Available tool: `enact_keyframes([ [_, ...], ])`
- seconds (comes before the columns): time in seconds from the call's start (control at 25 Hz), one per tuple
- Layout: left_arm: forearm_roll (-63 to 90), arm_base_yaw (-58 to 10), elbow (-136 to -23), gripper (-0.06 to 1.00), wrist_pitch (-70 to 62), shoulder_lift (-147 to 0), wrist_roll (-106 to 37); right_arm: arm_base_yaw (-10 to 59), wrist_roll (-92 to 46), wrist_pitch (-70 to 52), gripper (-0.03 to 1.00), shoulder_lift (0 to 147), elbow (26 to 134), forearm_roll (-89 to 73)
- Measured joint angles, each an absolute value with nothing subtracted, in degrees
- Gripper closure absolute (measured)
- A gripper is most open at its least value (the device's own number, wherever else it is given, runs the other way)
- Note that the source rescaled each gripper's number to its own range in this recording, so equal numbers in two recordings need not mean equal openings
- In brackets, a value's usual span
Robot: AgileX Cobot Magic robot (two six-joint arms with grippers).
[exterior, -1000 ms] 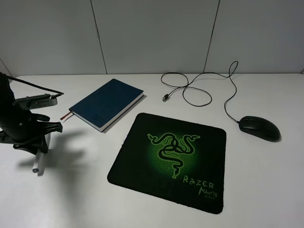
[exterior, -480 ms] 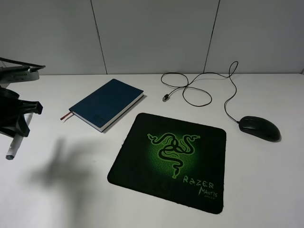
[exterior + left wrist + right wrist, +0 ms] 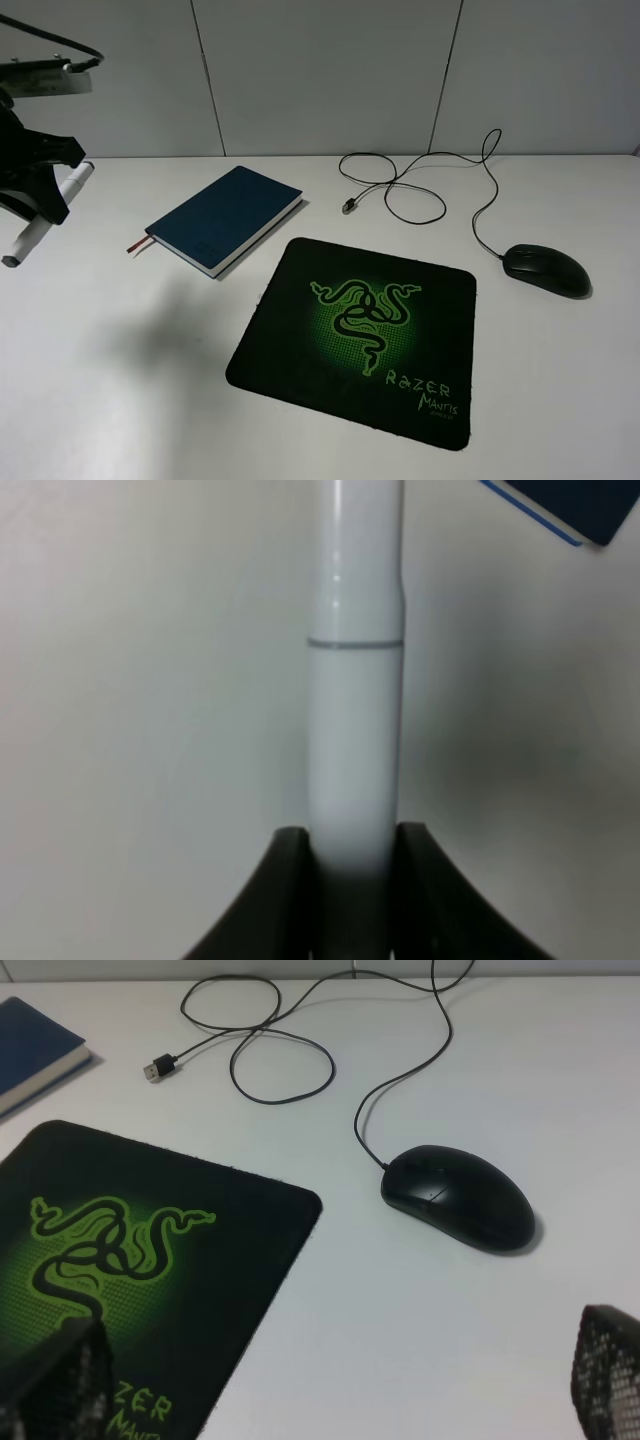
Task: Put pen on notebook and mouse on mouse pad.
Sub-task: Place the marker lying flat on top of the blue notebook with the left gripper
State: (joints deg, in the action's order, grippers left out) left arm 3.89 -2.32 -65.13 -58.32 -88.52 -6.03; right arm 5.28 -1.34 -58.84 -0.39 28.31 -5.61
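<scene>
The white pen [image 3: 24, 241] hangs tilted in the air at the far left, held in my left gripper [image 3: 42, 196], well above the table and left of the notebook. In the left wrist view the black fingers [image 3: 290, 880] are shut on the pen [image 3: 355, 680]. The dark teal notebook [image 3: 225, 218] lies closed at the back left. In the middle sits the black mouse pad [image 3: 290, 345] with its green logo. The black mouse [image 3: 545, 270] rests on bare table right of the pad. My right gripper [image 3: 330, 1385] stands open, near the mouse [image 3: 458, 1195] but apart from it.
The mouse's thin cable [image 3: 440, 190] loops across the back of the table to a plug [image 3: 349, 207] behind the pad. A grey panel wall closes off the far side. The right arm does not show in the exterior high view.
My left gripper has lifted the pen off the table, rising and drifting toward the back left. Notebook, pad and mouse have stayed put.
</scene>
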Motion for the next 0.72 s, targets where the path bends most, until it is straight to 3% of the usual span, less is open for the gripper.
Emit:
enact_keyframes([
  [0.72,-0.44,-9.93,-92.54,0.94,-63.07,-112.15,-13.16,5.28,-1.34,-58.84,-0.03,-0.39,28.31,-5.66],
])
